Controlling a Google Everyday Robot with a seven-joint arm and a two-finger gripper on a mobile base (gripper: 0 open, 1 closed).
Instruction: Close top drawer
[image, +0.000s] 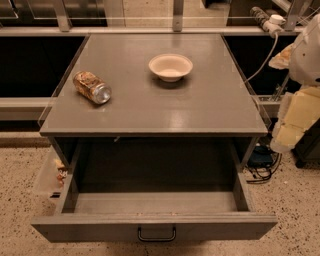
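The top drawer (155, 227) of the grey cabinet (150, 112) is pulled far out toward me. Its deep box is empty, and the black loop handle (156, 234) sits at the centre of its front, near the bottom edge of the view. My arm hangs at the right edge, beside the cabinet's right side. My gripper (283, 141) is at its lower end, level with the cabinet top's middle, apart from the drawer and well above and right of the handle.
On the cabinet top lie a crushed drinks can (92, 87) on its side at the left and a white bowl (170, 66) at the back centre. A clear bin (51, 175) hangs on the cabinet's left side. Cables (260, 167) lie on the floor at the right.
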